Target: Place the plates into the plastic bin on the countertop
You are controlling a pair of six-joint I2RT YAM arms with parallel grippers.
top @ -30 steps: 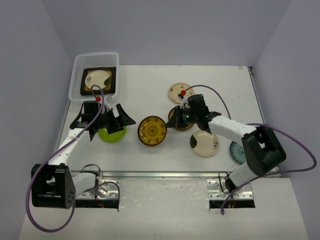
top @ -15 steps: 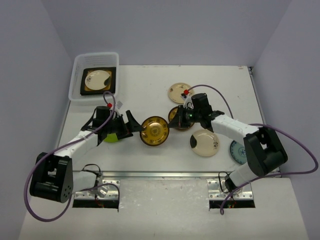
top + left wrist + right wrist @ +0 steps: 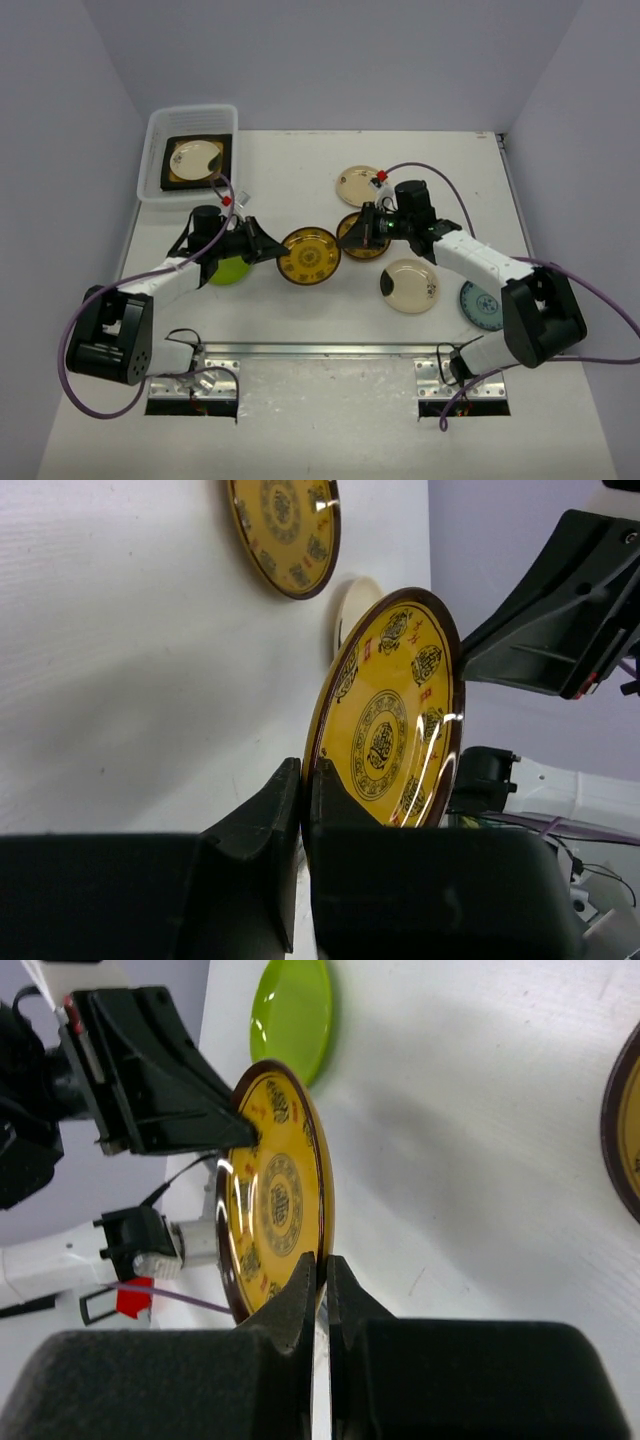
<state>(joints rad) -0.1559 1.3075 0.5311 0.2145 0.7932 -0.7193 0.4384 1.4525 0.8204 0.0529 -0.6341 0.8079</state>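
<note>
The yellow patterned plate [image 3: 308, 257] was in the middle of the table [image 3: 290, 195], and both arms held it at the same time. The left gripper [image 3: 276, 248] had its fingers closed on the left rim. The right gripper [image 3: 344, 242] had its fingers closed on the right rim, directly opposite. In both wrist views the rim sat pinched between the two fingers, with the other gripper at the far side of the plate. The plate seemed lifted and a little tilted, unlike the second yellow plate [image 3: 365, 238], which lay flat just beside it on the right.

The plate is round, so it had no long axis. What mattered was the line between the two grips, which ran left to right. The bin [image 3: 150, 160] stood at the far left corner, well apart from the plate. A dark square plate [image 3: 226, 156] and a cream plate [image 3: 195, 156] were already inside it. The bin lay on the left gripper's side, so the left arm was clearly the nearer one. I judge this was a handover: the right fingers should release first, and then the left arm can carry the plate.

One second ago the left gripper was wide open over the green plate [image 3: 230, 270]. It had since crossed to the right and closed on the rim. The plate itself had hardly moved.
</note>
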